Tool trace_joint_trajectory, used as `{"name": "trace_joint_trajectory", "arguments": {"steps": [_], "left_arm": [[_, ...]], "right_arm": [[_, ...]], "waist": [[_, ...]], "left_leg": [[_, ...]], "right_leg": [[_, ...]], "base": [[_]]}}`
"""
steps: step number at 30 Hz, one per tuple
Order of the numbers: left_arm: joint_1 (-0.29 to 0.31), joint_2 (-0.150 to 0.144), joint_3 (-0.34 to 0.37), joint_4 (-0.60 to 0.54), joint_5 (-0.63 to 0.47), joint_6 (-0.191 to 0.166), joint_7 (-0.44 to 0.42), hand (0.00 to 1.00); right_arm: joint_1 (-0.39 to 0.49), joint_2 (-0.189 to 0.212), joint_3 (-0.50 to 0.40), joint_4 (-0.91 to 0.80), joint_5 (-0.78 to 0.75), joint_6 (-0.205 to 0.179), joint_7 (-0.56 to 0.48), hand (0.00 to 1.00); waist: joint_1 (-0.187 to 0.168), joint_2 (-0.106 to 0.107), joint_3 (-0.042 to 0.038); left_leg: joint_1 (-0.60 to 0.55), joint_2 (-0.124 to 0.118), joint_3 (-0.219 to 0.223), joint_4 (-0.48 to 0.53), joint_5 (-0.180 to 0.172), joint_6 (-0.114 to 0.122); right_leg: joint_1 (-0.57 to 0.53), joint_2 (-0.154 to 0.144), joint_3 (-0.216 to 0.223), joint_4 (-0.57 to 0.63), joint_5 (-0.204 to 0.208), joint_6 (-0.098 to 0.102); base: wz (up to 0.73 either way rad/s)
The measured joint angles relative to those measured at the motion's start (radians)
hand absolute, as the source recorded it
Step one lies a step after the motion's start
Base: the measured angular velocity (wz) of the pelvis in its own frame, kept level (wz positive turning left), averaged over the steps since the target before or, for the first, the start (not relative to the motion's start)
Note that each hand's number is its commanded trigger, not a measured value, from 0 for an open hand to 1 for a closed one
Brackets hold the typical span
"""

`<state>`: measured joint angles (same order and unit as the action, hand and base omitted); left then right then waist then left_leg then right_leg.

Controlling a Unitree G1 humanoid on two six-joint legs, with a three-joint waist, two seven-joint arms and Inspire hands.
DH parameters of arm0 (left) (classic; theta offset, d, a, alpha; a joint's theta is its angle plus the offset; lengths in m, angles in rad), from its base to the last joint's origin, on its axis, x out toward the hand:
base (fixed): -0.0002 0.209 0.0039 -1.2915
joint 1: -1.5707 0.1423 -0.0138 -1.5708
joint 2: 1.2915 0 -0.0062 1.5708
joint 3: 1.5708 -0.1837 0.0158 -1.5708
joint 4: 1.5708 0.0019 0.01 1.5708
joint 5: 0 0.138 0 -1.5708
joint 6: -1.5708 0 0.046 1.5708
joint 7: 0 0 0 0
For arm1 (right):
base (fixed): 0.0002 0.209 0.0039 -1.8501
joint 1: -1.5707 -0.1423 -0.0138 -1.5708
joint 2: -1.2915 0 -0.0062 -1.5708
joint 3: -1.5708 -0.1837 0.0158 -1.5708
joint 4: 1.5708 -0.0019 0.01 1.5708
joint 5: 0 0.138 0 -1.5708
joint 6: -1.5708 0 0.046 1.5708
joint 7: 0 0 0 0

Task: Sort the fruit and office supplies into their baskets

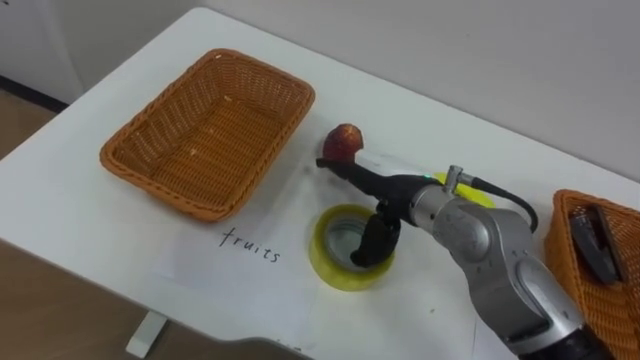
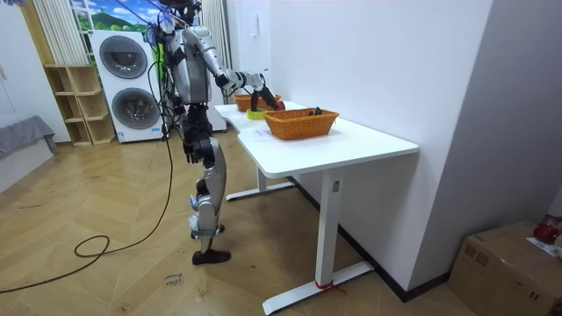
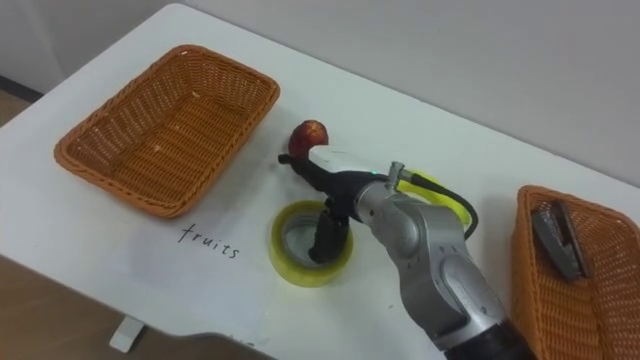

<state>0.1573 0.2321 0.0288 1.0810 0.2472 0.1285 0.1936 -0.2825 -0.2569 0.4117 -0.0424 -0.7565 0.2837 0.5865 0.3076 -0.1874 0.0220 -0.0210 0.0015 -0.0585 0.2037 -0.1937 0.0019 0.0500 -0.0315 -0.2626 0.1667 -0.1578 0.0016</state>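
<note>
My right arm hides most of a yellow object (image 3: pixel 437 186); the frame edge cuts off the right wicker basket (image 3: pixel 600 300).

Washing machines (image 2: pixel 130 86) stand beside a wooden shelf (image 2: pixel 75 105).

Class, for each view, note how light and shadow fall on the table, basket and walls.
Left eye view: soft, even light on the white table, no glare; the wicker basket casts a faint shadow along its near edge. Room view: the wall at that view's right lies greyer than the wall behind the table.
</note>
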Motion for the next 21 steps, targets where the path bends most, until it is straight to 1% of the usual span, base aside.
{"name": "trace_joint_trajectory", "arguments": {"steps": [1,2,3,8,11,13,17,20,21], "left_arm": [[-0.001,0.0,-0.003,0.001,0.0,0.0,0.0,0.0],[-0.001,0.0,-0.004,0.002,0.0,0.0,0.0,0.0],[-0.003,0.0,-0.005,0.003,0.0,0.0,0.0,0.0],[-0.009,0.0,-0.013,0.01,0.0,0.0,0.0,0.0],[-0.013,0.0,-0.013,0.031,0.0,0.0,0.0,0.0],[-0.014,0.0,-0.015,0.039,-0.001,0.0,-0.001,0.0],[-0.018,0.002,-0.014,0.038,0.0,-0.003,-0.001,0.0],[-0.018,0.003,-0.014,0.038,0.0,-0.004,-0.001,0.0],[-0.019,0.003,-0.014,0.038,0.0,-0.005,-0.001,0.0]], "right_arm": [[0.0,0.0,0.0,0.005,0.001,-0.001,-0.003,0.02],[-0.001,0.0,0.0,0.009,0.001,-0.002,-0.006,0.87],[-0.004,0.0,0.0,0.021,0.002,-0.003,-0.009,1.0],[-0.009,0.001,0.0,0.045,0.003,-0.005,-0.009,1.0],[-0.011,0.0,0.002,0.045,0.008,-0.012,-0.007,1.0],[-0.011,0.002,0.008,0.069,0.005,-0.023,-0.039,1.0],[-0.01,0.0,0.014,0.077,0.009,-0.023,-0.044,1.0],[-0.01,-0.002,0.025,0.077,0.009,-0.025,-0.048,1.0],[-0.011,-0.004,0.026,0.076,0.006,-0.031,-0.047,1.0]], "waist": [[0.0,0.0,0.0],[0.0,0.0,0.0],[0.0,0.0,0.0],[0.003,0.0,0.0002],[0.003,0.0,0.0004],[0.002,0.003,0.002],[0.003,0.005,0.0042],[0.001,0.006,0.0042],[0.001,0.005,0.0039]], "left_leg": [[0.0,0.0,0.0,0.0,0.0,0.0],[0.0,0.0,0.0,0.0,0.0,0.0],[0.0,0.0,0.0,0.0,0.0,0.0],[0.0,0.0,-0.002,-0.001,0.0,0.0],[0.0,0.0,-0.003,-0.001,0.0,0.0],[0.0,0.0,-0.003,-0.001,0.0,0.0],[0.0,0.0,-0.003,-0.001,0.0,0.0],[0.001,0.0,-0.003,-0.001,0.0,0.0],[0.003,0.0,-0.003,-0.001,0.0,0.0]], "right_leg": [[0.0,0.0,-0.001,0.0,0.0,0.0],[0.0,0.0,-0.002,0.0,0.0,0.0],[0.0,0.0,-0.003,0.0,0.0,0.0],[0.0,-0.001,-0.013,0.0,0.0,0.0],[0.001,-0.001,-0.014,0.0,0.0,0.0],[0.001,-0.001,-0.014,0.0,0.0,0.0],[0.0,-0.001,-0.014,-0.001,0.0,0.0],[0.0,-0.001,-0.015,-0.001,0.0,0.0],[0.002,-0.001,-0.015,-0.001,0.0,0.0]], "base": [[0.0],[0.0],[0.0],[0.0],[0.0],[0.0],[0.0],[0.0],[0.0]]}}
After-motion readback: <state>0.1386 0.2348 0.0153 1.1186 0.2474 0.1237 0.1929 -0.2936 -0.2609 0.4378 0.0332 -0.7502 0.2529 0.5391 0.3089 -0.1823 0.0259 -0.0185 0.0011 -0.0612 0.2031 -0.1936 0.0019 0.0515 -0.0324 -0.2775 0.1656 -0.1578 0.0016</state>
